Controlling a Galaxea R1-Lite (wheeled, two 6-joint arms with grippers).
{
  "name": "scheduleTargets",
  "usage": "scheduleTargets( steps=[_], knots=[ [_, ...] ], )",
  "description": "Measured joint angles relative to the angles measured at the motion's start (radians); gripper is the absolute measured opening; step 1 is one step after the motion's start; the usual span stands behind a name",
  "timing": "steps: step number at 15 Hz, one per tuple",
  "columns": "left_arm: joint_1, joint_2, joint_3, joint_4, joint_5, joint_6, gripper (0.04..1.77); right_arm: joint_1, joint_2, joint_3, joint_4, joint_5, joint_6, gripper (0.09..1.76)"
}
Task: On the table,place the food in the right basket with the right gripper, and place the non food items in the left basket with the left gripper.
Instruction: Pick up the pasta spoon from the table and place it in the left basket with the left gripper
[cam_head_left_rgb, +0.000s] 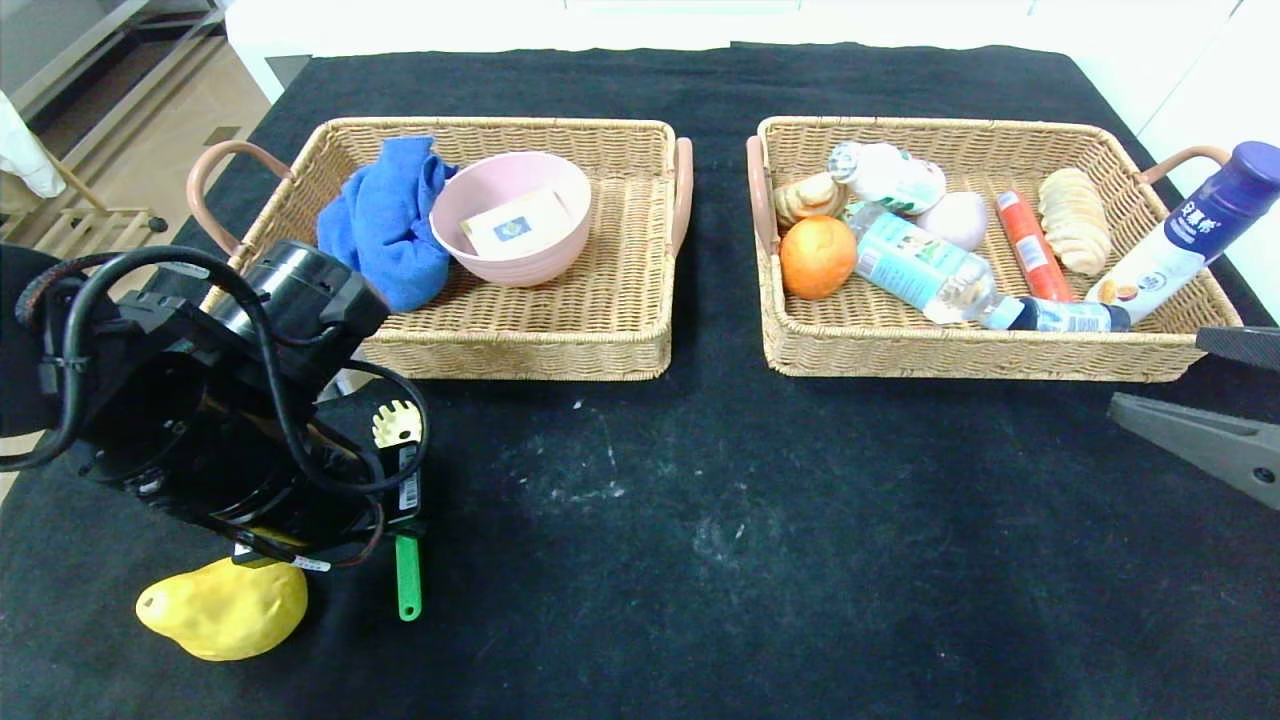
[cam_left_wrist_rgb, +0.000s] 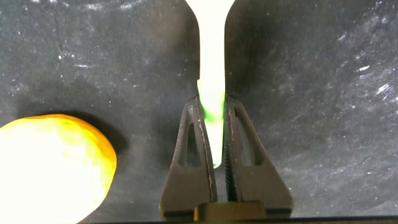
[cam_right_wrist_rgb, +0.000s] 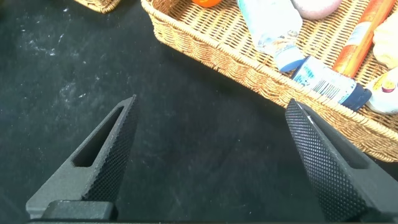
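Note:
My left gripper (cam_left_wrist_rgb: 214, 102) is shut on the green handle of a utensil (cam_left_wrist_rgb: 211, 50) with a pale yellow pronged head (cam_head_left_rgb: 397, 425), low over the black table (cam_head_left_rgb: 700, 520) at its front left. The handle end (cam_head_left_rgb: 408, 580) sticks out below the arm in the head view. A yellow pear (cam_head_left_rgb: 225, 608) lies on the table just beside it, apart from the fingers; it also shows in the left wrist view (cam_left_wrist_rgb: 50, 168). My right gripper (cam_head_left_rgb: 1160, 375) is open and empty at the table's right edge, in front of the right basket (cam_head_left_rgb: 980, 355); its fingers (cam_right_wrist_rgb: 99, 155) frame bare cloth.
The right basket holds a clear water bottle (cam_head_left_rgb: 925, 270), a white bottle with dark-blue cap (cam_head_left_rgb: 1180, 240), a small green-labelled bottle (cam_head_left_rgb: 885, 175), an orange (cam_head_left_rgb: 817, 257), a red sausage (cam_head_left_rgb: 1030, 245) and bread. The left basket (cam_head_left_rgb: 520, 355) holds a blue cloth (cam_head_left_rgb: 385, 220) and a pink bowl (cam_head_left_rgb: 510, 215).

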Motion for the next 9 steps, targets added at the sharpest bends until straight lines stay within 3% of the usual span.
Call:
scheduleTargets(
  steps=[9],
  knots=[
    [-0.051, -0.079, 0.054, 0.002, -0.002, 0.004, 0.20, 0.000, 0.000, 0.001, 0.000, 0.000, 0.000, 1.71]
  ],
)
